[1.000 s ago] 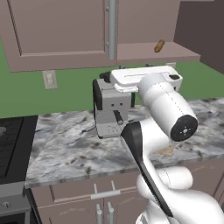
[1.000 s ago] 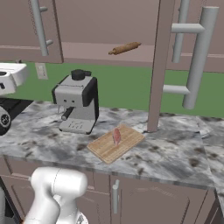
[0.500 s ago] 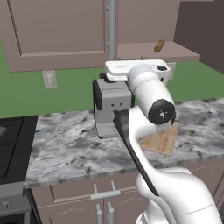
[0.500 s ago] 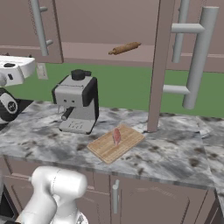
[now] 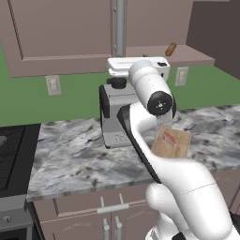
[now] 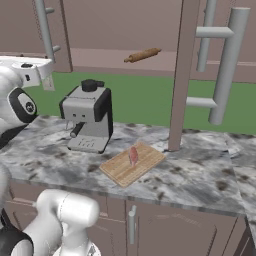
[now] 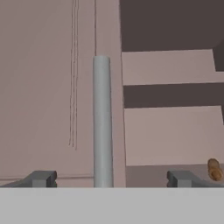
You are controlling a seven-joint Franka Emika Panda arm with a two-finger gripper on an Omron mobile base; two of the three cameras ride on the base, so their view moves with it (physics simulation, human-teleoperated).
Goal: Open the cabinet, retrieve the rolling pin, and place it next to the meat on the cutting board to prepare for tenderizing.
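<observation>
The cabinet (image 5: 61, 33) has its left door shut and its right door (image 6: 182, 75) swung open. The rolling pin (image 5: 170, 48) lies on the bottom shelf inside (image 6: 143, 55), and sits low on the right in the hand view (image 7: 214, 169). My gripper (image 5: 138, 65) hangs open and empty in front of the shut door, above the coffee machine (image 5: 115, 112), left of the pin. Its fingertips (image 7: 41, 178) straddle the door's silver bar handle (image 7: 102, 122) from a distance. On the counter lies the cutting board (image 6: 132, 164) with the meat (image 6: 133, 155) on it (image 5: 169, 138).
The open door's long bar handle (image 6: 225, 65) juts out over the counter at right. The grey coffee machine (image 6: 90, 122) stands left of the board. A stove (image 5: 11, 150) borders the marble counter (image 5: 75, 154) on the left. Lower cabinets run below.
The hand has risen toward the cabinet, uncovering the board. The jaws stayed open and nothing else moved.
</observation>
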